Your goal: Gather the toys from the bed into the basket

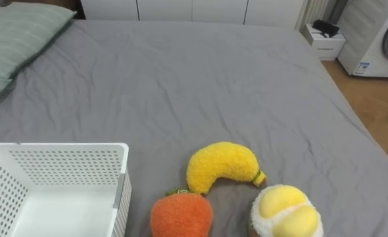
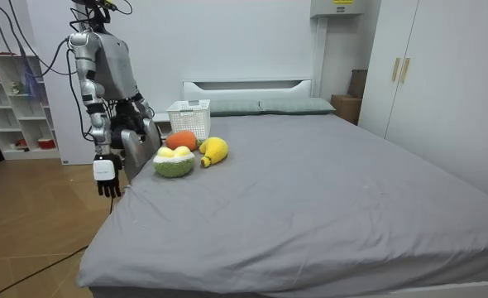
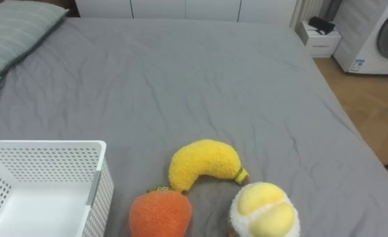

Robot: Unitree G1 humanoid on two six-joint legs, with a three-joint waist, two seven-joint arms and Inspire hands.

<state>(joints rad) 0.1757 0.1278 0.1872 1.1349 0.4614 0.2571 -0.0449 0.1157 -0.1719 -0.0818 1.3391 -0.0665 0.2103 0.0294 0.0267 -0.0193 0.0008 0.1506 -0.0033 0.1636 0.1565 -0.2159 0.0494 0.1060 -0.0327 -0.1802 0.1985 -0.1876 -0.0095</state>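
Robot beside gray bed (image 1: 181, 85). Plush banana (image 1: 220, 168), orange plush toy (image 1: 181, 214), plush durian (image 1: 286, 212) lie near white basket (image 1: 62, 154). Right hand (image 2: 107, 184) hangs loose, empty. Left hand (image 2: 142, 108): cannot tell.

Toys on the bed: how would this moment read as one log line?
toys: banana plush, orange plush, yellow-white plush lying on bed | white basket: beside them, no toy seen inside | right hand: hangs open, holds nothing

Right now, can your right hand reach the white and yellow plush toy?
Probably yes. The right hand hangs low beside the bed, and the plush toy lies near that edge on its right, with nothing over it.
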